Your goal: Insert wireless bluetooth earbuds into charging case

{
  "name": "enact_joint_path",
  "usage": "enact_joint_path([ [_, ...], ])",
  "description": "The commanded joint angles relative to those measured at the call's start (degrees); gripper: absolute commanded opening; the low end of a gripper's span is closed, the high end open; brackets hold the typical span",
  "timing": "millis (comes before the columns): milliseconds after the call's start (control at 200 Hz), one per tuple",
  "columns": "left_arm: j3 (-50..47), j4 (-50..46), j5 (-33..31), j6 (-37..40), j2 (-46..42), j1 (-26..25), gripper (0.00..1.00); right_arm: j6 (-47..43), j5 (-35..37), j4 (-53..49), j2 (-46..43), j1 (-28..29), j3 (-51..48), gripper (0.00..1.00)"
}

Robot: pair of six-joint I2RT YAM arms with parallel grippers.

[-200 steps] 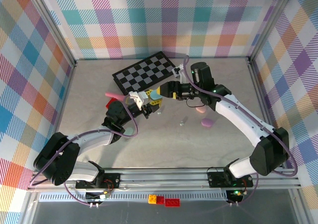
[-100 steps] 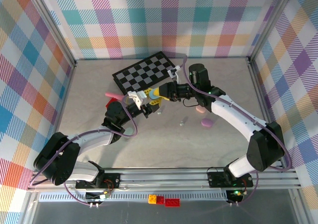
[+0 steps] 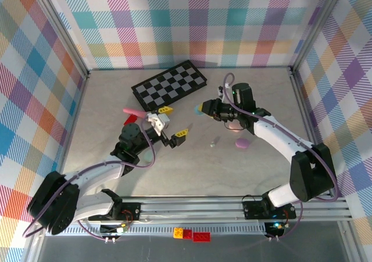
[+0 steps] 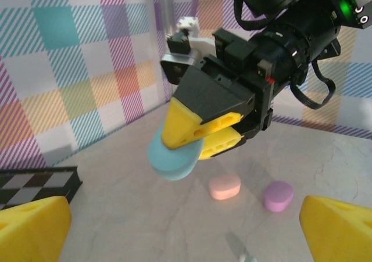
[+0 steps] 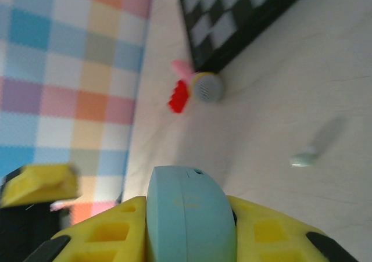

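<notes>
Jaws of the right gripper (image 4: 185,146) are clamped narrow on a bluish oval case (image 4: 172,160), held clear above the table (image 4: 116,215). The left wrist camera faces that grip head-on and also catches a pink case (image 4: 224,186) and a purple case (image 4: 277,195) lying near each other on the surface below. From overhead, the left gripper (image 3: 174,121) stands wide apart and empty, near the right one. A tiny pale earbud (image 3: 214,141) lies loose on the table between the arms, left of the purple case. The right wrist camera adds a red brick (image 5: 179,96) near the checkerboard (image 5: 244,18).
</notes>
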Motion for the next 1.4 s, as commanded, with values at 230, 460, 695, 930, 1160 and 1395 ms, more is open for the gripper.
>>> enact_joint_path([
  [230, 0.4, -27.6, -13.2, -1.0, -11.2, -0.3, 1.0, -1.4, 7.4, 5.8, 14.9, -3.2, -0.1, 0.21],
  [460, 6.5, -46.1, -22.0, -4.2, -12.0, -0.5, 1.0, -1.0, 7.6, 8.2, 22.3, -4.1, 0.8, 0.22],
  [695, 13.1, -58.3, -27.0, -3.2, -8.5, -0.5, 1.0, -4.1, 10.1, 5.5, 22.8, -4.6, 1.1, 0.46],
  [930, 20.6, -73.9, -30.3, -2.1, -2.3, -0.7, 1.0, -9.8, 14.3, -1.8, 18.4, -4.6, 2.8, 0.72],
  [1160, 25.0, -83.8, -35.6, -2.1, -0.1, -0.7, 1.0, -13.4, 15.0, -5.9, 11.0, -4.7, 3.0, 0.8],
  [1395, 27.2, -91.8, -34.6, -2.2, 6.2, -0.7, 1.0, -15.9, 13.6, -8.3, 2.7, -3.9, 1.6, 0.83],
])
